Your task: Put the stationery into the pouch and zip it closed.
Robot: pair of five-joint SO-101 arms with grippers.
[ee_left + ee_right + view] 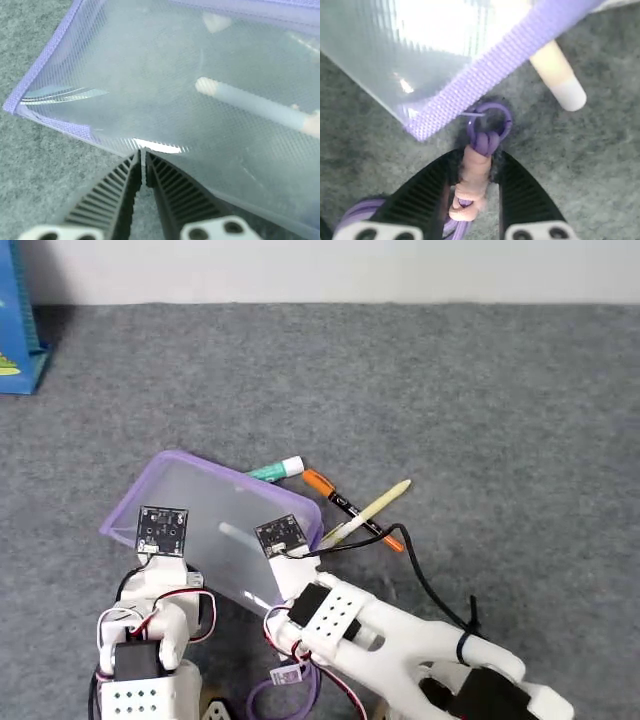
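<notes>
High view: a purple-edged pouch (200, 505) lies on the grey table (480, 400) just beyond the two arms. A green-and-white marker (277, 470), an orange pen (320, 483) and a cream pen (385, 497) lie outside it by its far right side, the cream pen crossing the orange one.

Left wrist view: the left gripper (142, 154) is pressed almost flat together, its tips on the pouch's near edge and apparently pinching the film. A pale pen (250, 104) shows through the mesh, already inside.

Right wrist view: the right gripper (477, 156) is narrowed around the zipper pull (472, 175), a purple cord loop with a pinkish bead, at the pouch's corner. The cream pen's tip (555, 70) pokes out from under the purple zip tape just beside it.

With three items outside, the step in hand looks like working the zip open. It should go best if the left claw anchors the pouch firmly while the right draws the pull straight along the tape, low and steady, so the bead does not slip and the pouch does not bunch or drag the loose pens.
</notes>
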